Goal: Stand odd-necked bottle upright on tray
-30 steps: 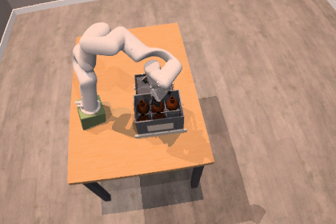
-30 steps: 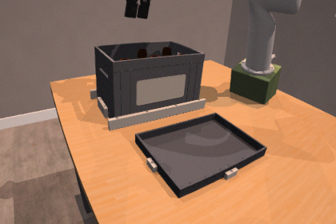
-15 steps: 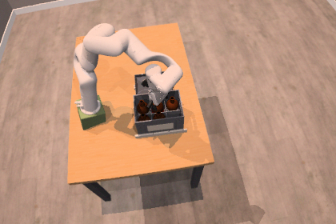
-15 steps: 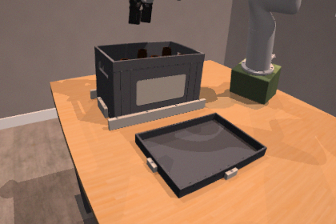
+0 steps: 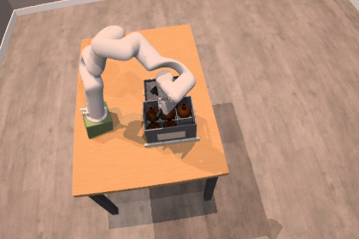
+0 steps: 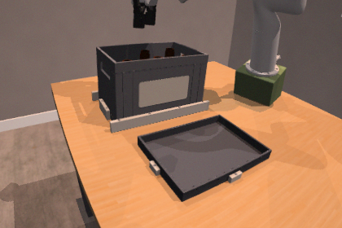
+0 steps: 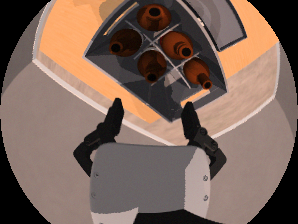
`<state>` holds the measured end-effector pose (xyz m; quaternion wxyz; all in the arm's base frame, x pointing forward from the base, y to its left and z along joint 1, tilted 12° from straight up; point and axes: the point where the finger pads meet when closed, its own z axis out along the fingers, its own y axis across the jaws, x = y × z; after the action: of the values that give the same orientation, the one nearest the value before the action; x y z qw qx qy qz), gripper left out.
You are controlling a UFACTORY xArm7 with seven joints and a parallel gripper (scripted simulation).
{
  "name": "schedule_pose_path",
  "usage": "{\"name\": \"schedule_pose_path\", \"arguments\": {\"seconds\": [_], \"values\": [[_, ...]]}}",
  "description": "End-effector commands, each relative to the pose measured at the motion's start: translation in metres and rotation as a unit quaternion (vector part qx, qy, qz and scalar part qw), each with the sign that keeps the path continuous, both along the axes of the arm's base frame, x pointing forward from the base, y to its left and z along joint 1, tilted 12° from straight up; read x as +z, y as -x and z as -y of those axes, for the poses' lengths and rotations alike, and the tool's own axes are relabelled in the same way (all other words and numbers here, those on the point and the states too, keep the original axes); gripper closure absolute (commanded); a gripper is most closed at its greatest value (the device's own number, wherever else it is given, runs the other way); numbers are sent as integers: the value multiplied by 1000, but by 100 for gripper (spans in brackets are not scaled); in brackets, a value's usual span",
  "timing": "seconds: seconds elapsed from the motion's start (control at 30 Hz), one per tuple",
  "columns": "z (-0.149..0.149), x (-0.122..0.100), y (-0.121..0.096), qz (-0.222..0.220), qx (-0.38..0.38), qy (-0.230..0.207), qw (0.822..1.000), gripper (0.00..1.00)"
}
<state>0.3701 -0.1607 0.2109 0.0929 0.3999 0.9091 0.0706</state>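
Note:
Several brown bottles stand in the dark crate [image 5: 150,136] [image 6: 130,89] [image 7: 102,62]. In the wrist view they are a far bottle [image 7: 154,17], a left one [image 7: 125,42], a middle one [image 7: 176,45], a near one [image 7: 152,65] and a right one [image 7: 197,72]. The compartment nearest the gripper holds no bottle. Which neck differs in thickness I cannot tell. The dark tray [image 6: 195,154] [image 7: 227,30] lies flat beside the crate and bears no bottle. My gripper [image 6: 144,24] [image 7: 153,106] is open and empty, above the crate. The arm hides part of the crate in the top view.
Pale strips [image 6: 163,116] line the crate's base. Small pale blocks [image 6: 155,167] [image 6: 235,177] sit against the tray's outer sides. The crate's high walls and thin dividers surround the bottles. The arm's green base block [image 5: 98,125] [image 6: 258,85] stands on the wooden table [image 5: 128,166].

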Motion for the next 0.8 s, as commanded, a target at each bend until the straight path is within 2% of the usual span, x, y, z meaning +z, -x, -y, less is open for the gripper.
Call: {"name": "schedule_pose_path", "arguments": {"seconds": [0.0, 0.4, 0.43, 0.77], "values": [[2, -3, 3, -7, 0, 1, 1000, 0], [3, -4, 3, -8, 0, 1, 1000, 0], [3, -4, 3, -8, 0, 1, 1000, 100], [3, -4, 3, -8, 0, 1, 1000, 100]]}}
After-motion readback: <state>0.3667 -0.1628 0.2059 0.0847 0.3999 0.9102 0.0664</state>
